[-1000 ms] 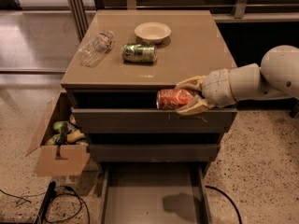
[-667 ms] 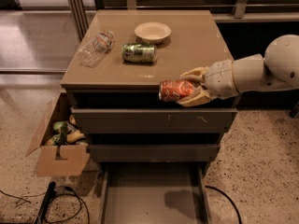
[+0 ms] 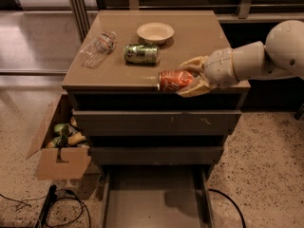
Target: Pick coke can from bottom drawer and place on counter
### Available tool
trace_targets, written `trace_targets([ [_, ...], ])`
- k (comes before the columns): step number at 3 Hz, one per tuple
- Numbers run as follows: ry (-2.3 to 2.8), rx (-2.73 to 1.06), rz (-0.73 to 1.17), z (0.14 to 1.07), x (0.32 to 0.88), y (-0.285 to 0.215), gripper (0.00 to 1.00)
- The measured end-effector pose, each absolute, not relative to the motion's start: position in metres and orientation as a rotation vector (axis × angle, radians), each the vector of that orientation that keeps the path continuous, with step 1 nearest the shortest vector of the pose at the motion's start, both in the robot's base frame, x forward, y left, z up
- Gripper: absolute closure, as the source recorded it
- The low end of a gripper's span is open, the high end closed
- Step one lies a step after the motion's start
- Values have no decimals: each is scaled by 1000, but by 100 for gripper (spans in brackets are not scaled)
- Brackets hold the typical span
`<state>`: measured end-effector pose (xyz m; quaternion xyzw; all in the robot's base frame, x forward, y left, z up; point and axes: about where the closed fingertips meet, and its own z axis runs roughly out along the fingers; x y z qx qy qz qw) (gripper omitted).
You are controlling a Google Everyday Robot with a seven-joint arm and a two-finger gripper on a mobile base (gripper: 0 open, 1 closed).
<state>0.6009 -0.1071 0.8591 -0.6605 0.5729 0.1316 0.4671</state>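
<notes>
My gripper [image 3: 186, 78] is shut on the coke can [image 3: 174, 80], a red-orange can held on its side. It hangs over the front edge of the counter [image 3: 123, 74], right of the middle, just above the surface. The arm comes in from the right. The bottom drawer [image 3: 155, 199] is pulled open below, and its flat grey floor shows nothing on it but a shadow.
On the counter lie a green can [image 3: 141, 54] on its side, a clear plastic bottle [image 3: 98, 48] at the left and a pale bowl [image 3: 155, 33] at the back. A cardboard box [image 3: 61, 149] with items stands on the floor at the left. Cables [image 3: 66, 204] lie beside it.
The gripper has lifted the coke can from in front of the top drawer up to the counter's front edge, moving slightly left.
</notes>
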Motion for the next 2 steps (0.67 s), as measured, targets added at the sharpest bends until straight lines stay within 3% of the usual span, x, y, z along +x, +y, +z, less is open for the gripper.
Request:
trace_targets([
  [2, 1439, -1568, 280, 908, 665, -126, 100],
])
